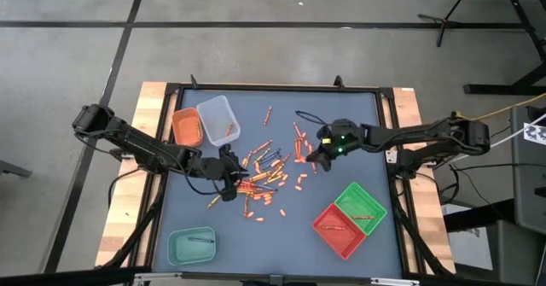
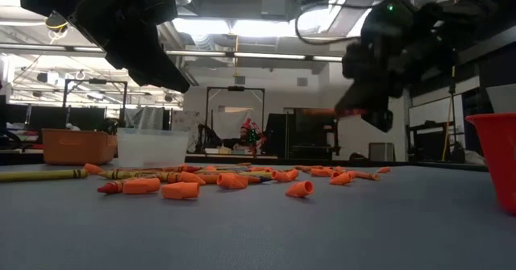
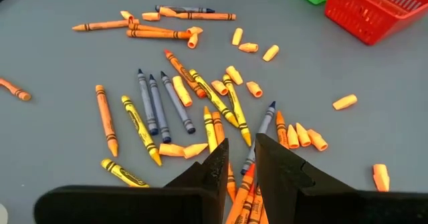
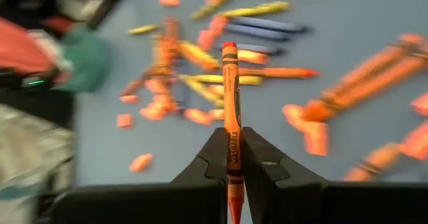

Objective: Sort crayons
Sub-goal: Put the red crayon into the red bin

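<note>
Left arm stretched in from the table's left edge, elbow bent, left gripper (image 1: 229,168) low near mid-table, fingers (image 3: 212,167) a narrow gap apart, orange crayons between them. Right arm reaching in from the right edge, nearly straight, right gripper (image 1: 314,155) raised above the surface, fingers clamped on an orange crayon (image 4: 231,117) pointing forward.

We look straight down on whole table (image 1: 281,235) from high up. Low view sits at table top. Wrist views look close. All share crayons (image 3: 167,110).
</note>
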### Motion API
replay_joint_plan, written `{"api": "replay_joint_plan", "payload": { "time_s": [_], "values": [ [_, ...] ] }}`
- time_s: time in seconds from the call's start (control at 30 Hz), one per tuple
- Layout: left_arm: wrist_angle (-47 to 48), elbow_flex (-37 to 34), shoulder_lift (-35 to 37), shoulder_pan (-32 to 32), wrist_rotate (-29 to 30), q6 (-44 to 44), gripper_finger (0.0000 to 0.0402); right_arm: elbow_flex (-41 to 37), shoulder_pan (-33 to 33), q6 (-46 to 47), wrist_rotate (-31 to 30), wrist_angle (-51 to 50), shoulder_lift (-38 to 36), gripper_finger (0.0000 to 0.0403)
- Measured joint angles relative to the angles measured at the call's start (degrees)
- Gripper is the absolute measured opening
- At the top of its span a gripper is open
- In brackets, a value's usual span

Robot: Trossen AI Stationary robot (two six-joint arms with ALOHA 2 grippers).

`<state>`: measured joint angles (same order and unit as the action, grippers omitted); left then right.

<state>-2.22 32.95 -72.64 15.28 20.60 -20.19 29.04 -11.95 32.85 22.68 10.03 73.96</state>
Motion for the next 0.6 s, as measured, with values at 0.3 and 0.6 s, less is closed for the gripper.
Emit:
{"api": "replay_joint_plan", "payload": {
  "time_s": [0.3,0.6],
  "values": [
    [-7.3,0.0,0.0,-3.4,8.4,7.3,0.0059,0.1,8.3,1.8,4.6,6.9,-0.4,0.0021],
    [-10.7,0.0,0.0,-14.9,7.5,10.3,0.0059,0.1,22.0,5.7,4.5,10.8,-0.4,0.0021]
  ]
}}
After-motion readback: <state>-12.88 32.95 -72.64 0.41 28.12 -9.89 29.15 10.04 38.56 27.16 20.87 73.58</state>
